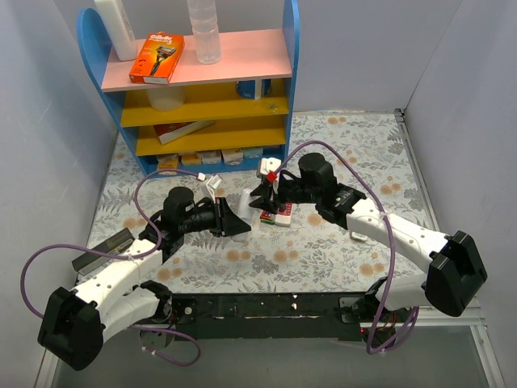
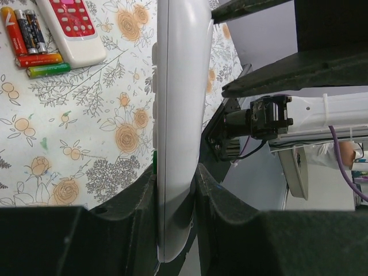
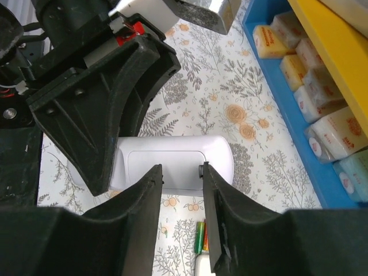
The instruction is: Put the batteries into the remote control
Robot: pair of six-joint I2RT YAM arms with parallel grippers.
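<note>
Floral cloth [image 1: 347, 162] is seen from the top, and on it the slim white remote [image 1: 243, 199] is clenched in the left gripper [image 1: 240, 215], with the right gripper [image 1: 260, 196] just beside it.

At the left wrist, the remote's glossy rounded edge is shown pinched between matte black fingers. Red and green cylindrical batteries [image 2: 31, 43] lie beside a red-and-white remote [image 2: 72, 26].

Only at the right wrist is the remote's plain back shown, with its rectangular cover outline. The right jaws are partly spread, and nothing is gripped.
</note>
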